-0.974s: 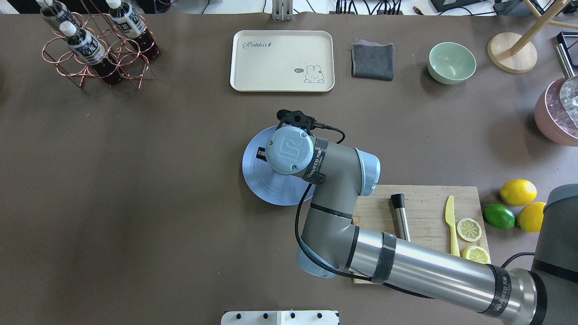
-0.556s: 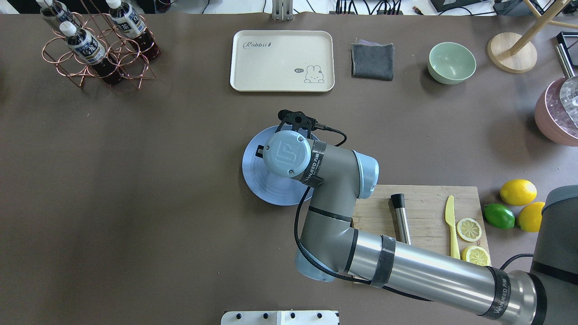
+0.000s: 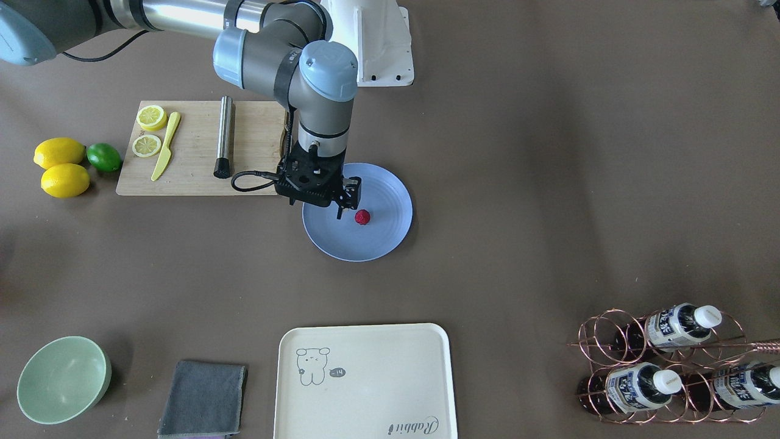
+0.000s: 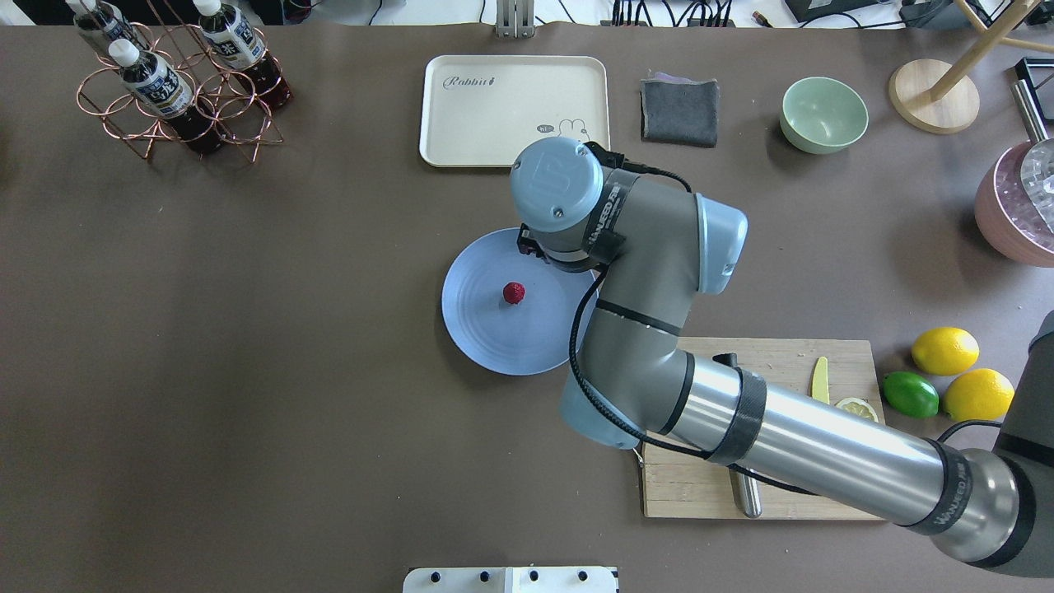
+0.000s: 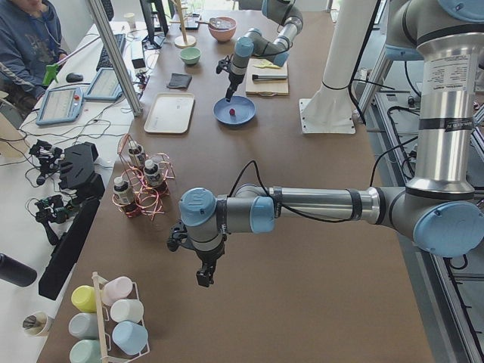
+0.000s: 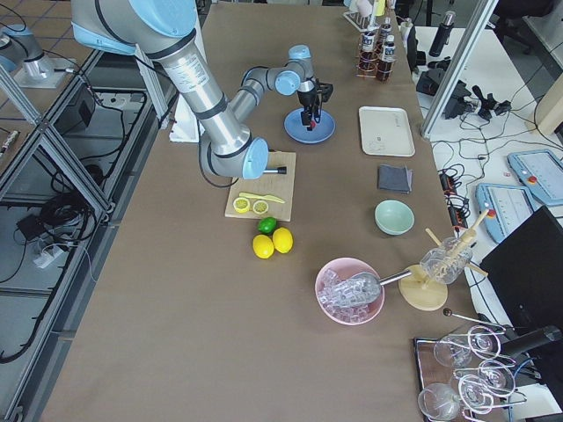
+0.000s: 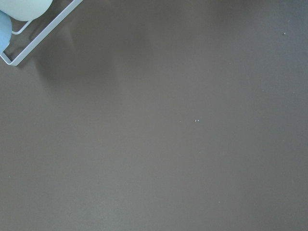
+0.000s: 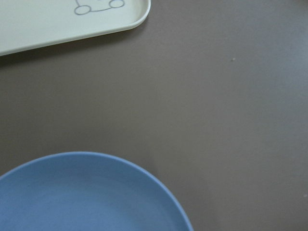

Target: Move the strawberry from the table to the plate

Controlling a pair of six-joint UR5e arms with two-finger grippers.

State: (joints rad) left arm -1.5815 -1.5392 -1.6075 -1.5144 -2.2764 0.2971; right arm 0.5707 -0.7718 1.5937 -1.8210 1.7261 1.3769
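The strawberry (image 4: 514, 292) (image 3: 362, 217), a small dark-red berry, lies free near the middle of the round blue-grey plate (image 4: 494, 346) (image 3: 365, 244). My right gripper (image 3: 347, 206) hangs above the plate's rim on the cutting-board side, a short gap from the berry, open and holding nothing. In the overhead view the wrist hides its fingers. The right wrist view shows only the plate's edge (image 8: 86, 192), a corner of the cream tray and bare table (image 8: 216, 96). My left gripper (image 5: 204, 276) hovers over bare table far away near the bottle rack; I cannot tell whether it is open or shut.
A cream tray (image 4: 494, 107) lies just beyond the plate. A wooden cutting board (image 4: 790, 362) carries a knife, lemon slices and a metal rod. Lemons and a lime (image 4: 945, 350), a green bowl (image 4: 823, 114), a grey cloth (image 4: 679, 111) and a copper bottle rack (image 4: 173, 82) stand around.
The right arm has lifted and drawn back toward the tray, off the plate's middle. The strawberry, hidden under the wrist before, now lies uncovered on the plate.
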